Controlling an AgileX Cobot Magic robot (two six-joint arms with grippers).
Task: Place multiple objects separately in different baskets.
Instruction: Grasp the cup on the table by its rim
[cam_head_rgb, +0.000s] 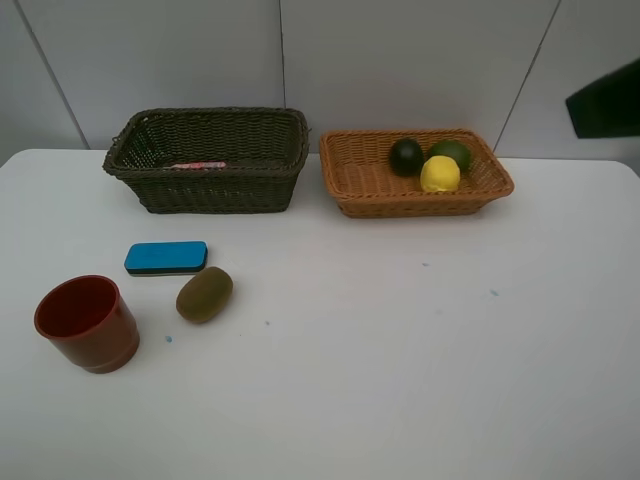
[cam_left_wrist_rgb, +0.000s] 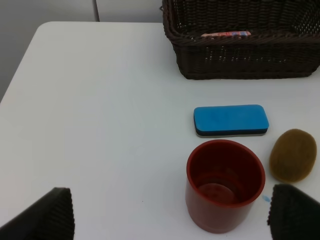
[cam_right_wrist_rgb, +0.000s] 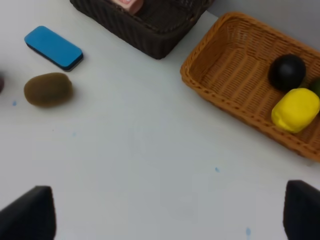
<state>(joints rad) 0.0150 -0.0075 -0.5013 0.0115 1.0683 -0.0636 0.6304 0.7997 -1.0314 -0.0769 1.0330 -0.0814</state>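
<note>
The red-brown cup (cam_head_rgb: 88, 322) (cam_left_wrist_rgb: 225, 182), blue eraser (cam_head_rgb: 166, 257) (cam_left_wrist_rgb: 231, 120) and kiwi (cam_head_rgb: 205, 294) (cam_right_wrist_rgb: 48, 89) sit at the table's front left. The pink bottle (cam_head_rgb: 197, 165) (cam_left_wrist_rgb: 225, 35) lies in the dark olive basket (cam_head_rgb: 205, 190). The mangosteen (cam_head_rgb: 406, 156), lime (cam_head_rgb: 452, 152) and lemon (cam_head_rgb: 440, 174) (cam_right_wrist_rgb: 296, 110) lie in the orange-tan basket (cam_head_rgb: 415, 200) (cam_right_wrist_rgb: 225, 100). The pen is hidden. My left gripper (cam_left_wrist_rgb: 170, 220) is open and empty above the table, just short of the cup. My right gripper (cam_right_wrist_rgb: 165, 215) is open and empty, high over the table's right side.
A dark part of the right arm (cam_head_rgb: 605, 100) shows at the upper right of the high view. The white table (cam_head_rgb: 400, 350) has its left edge (cam_left_wrist_rgb: 20, 75) well away from the cup. A grey panelled wall stands behind the baskets.
</note>
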